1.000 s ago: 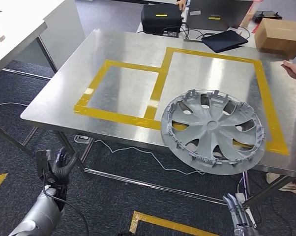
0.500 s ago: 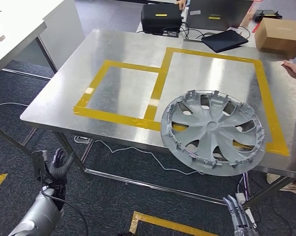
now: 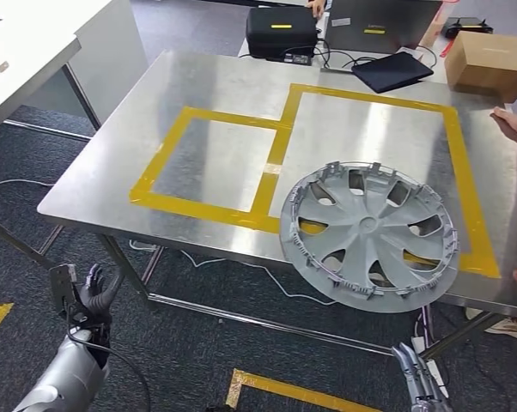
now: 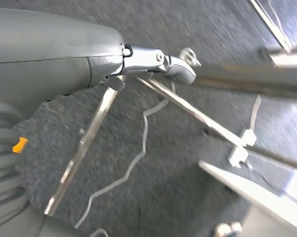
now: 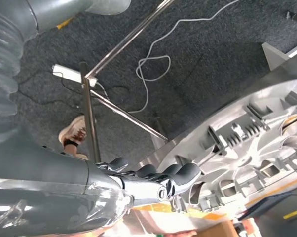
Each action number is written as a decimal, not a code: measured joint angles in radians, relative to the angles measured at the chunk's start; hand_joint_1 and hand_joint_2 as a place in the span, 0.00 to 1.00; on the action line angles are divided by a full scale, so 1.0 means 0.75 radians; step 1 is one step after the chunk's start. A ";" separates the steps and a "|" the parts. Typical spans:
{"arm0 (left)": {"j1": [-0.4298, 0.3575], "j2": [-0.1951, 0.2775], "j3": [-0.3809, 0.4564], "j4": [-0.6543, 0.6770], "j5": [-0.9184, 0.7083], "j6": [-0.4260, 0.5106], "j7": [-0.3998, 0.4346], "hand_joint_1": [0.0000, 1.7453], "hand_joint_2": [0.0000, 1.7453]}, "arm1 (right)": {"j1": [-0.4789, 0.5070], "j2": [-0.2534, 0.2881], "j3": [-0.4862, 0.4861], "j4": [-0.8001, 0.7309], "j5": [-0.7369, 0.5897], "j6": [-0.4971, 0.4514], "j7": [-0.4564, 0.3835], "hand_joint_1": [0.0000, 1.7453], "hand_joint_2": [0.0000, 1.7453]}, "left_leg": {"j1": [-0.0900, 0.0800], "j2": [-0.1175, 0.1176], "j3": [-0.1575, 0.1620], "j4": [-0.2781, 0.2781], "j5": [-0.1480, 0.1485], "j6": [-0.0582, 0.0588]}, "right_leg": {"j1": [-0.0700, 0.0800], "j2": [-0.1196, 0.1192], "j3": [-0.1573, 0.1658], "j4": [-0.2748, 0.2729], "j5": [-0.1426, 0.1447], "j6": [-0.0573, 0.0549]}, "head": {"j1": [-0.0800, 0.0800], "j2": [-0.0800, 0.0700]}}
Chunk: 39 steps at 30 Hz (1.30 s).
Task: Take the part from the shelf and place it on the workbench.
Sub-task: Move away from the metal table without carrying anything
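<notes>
The shiny steel workbench marked with yellow tape rectangles (image 3: 217,94) carries the round grey plastic wheel cover (image 3: 369,233), lying flat and overhanging its near edge. Below, the left hand (image 3: 93,292) looks loosely spread and empty; the right hand (image 3: 416,378) holds nothing, fingers straight together.

black case (image 3: 282,32), cardboard box (image 3: 489,64), laptop (image 3: 392,70), floor cable (image 3: 243,262)

Workshop: taped steel workbench (image 3: 217,94), carpet (image 3: 197,343)
</notes>
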 joint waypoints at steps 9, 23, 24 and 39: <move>0.063 0.032 0.031 0.004 -0.019 0.202 0.062 0.00 0.00 | 0.125 0.092 -0.080 0.025 -0.077 -0.051 -0.016 0.00 1.00 | 0.000 0.000 0.002 0.000 -0.003 0.001 | 0.000 0.000 0.002 0.000 -0.004 -0.001 | 0.000 0.000; 0.137 0.080 0.050 0.021 -0.119 0.290 0.138 0.00 0.00 | 0.221 0.294 -0.198 0.054 -0.060 -0.062 -0.059 0.00 0.00 | 0.000 0.000 0.009 -0.001 -0.012 -0.005 | 0.000 0.000 0.008 0.000 -0.012 0.001 | 0.000 0.000; 0.141 0.080 0.050 0.023 -0.131 0.288 0.142 0.00 0.00 | 0.221 0.300 -0.199 0.054 -0.058 -0.062 -0.062 0.00 0.00 | 0.000 0.000 0.010 -0.001 -0.012 -0.005 | 0.000 0.000 0.009 0.000 -0.012 0.001 | 0.000 0.000; 0.164 0.068 0.027 0.035 -0.260 0.258 0.162 0.00 0.00 | 0.227 0.349 -0.201 0.053 -0.075 -0.066 -0.149 0.00 0.00 | -0.009 -0.002 0.054 -0.046 0.012 0.052 | -0.026 -0.002 0.026 0.071 -0.099 0.048 | 0.003 0.000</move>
